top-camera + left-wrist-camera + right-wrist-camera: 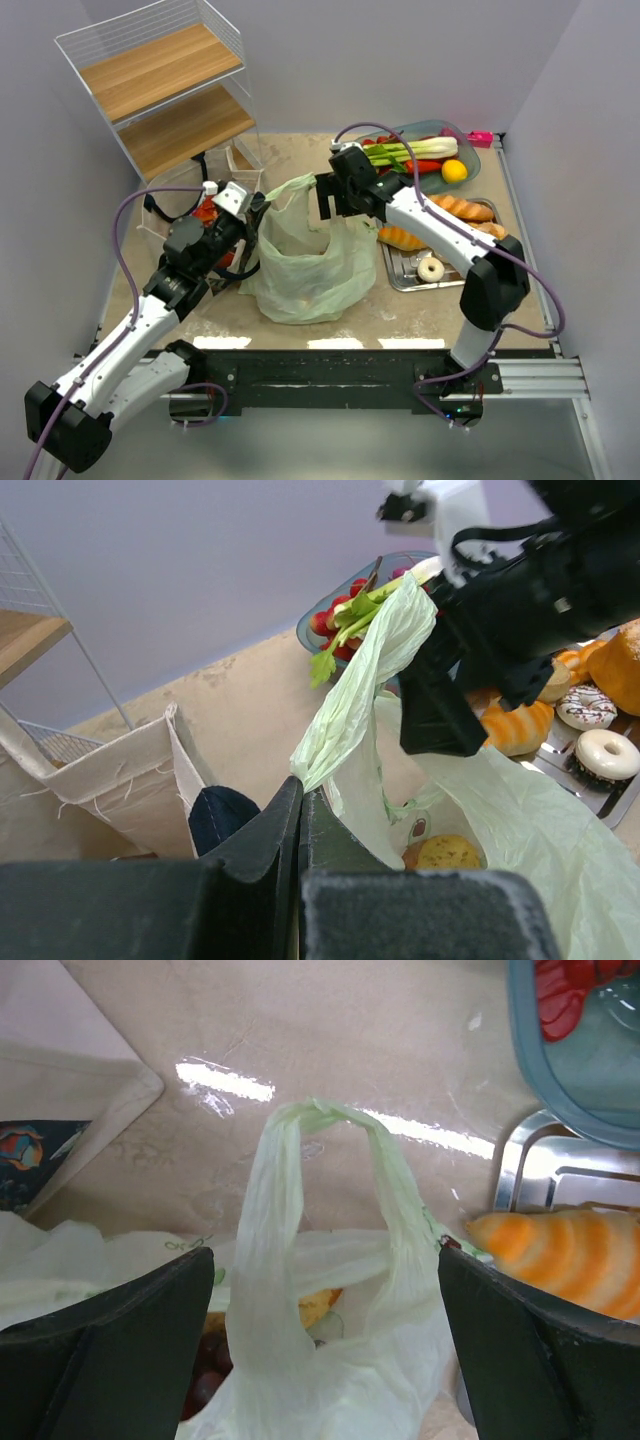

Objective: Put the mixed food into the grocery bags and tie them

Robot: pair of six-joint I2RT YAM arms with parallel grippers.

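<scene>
The pale-green grocery bag (305,255) stands open in the middle of the table, with a yellow bread piece (447,852) and dark grapes (200,1380) inside. My left gripper (301,788) is shut on the bag's left handle (345,720), pulling it up. My right gripper (325,1252) hangs open over the bag's other side. The bag's right handle loop (320,1120) stands upright between its wide-apart fingers (120,1330), touching neither. The beige canvas tote (110,780) sits to the left, behind my left arm.
A metal tray (400,275) at the right holds croissants (462,207) and doughnuts (432,268). Behind it, a teal bowl (470,158) carries a leek, red pepper and lemon (454,170). A wire shelf with wooden boards (160,85) fills the back left corner.
</scene>
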